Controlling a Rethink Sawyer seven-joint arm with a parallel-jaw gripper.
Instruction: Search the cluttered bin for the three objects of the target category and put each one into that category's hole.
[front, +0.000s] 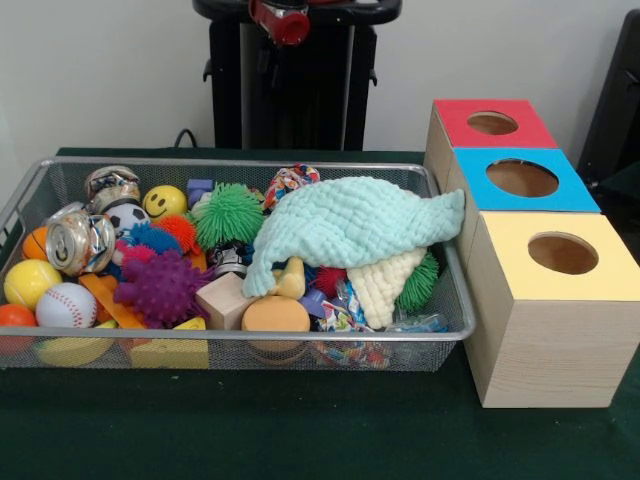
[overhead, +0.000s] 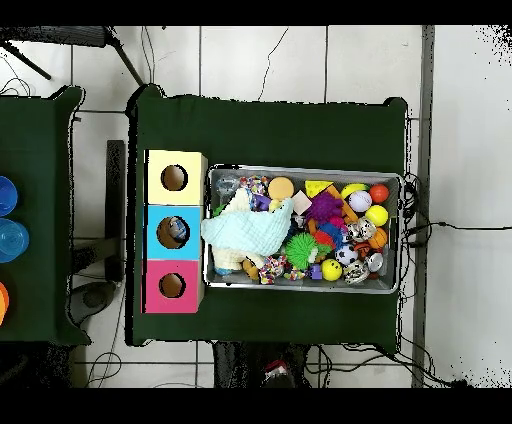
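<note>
The silver wire-mesh bin (front: 230, 338) sits on the green table, full of mixed toys; in the overhead view the bin (overhead: 300, 290) lies right of the boxes. A mint-green cloth (front: 350, 220) drapes over its box-side end, over a cream knitted cloth (front: 385, 285). Other items are two crushed cans (front: 80, 238), a baseball (front: 65, 305), a smiley ball (front: 164, 201), a green spiky ball (front: 228, 213), a purple spiky ball (front: 158, 285) and a wooden block (front: 225, 300). A red part of the arm (front: 285, 20) shows at the top; the gripper is in view, dark against the black stand.
Three wooden boxes stand in a row beside the bin, each with a round hole in its top: red (front: 530, 135), blue (front: 575, 195), yellow (front: 510, 275). In the overhead view they are yellow (overhead: 157, 165), blue (overhead: 155, 245), red (overhead: 155, 300).
</note>
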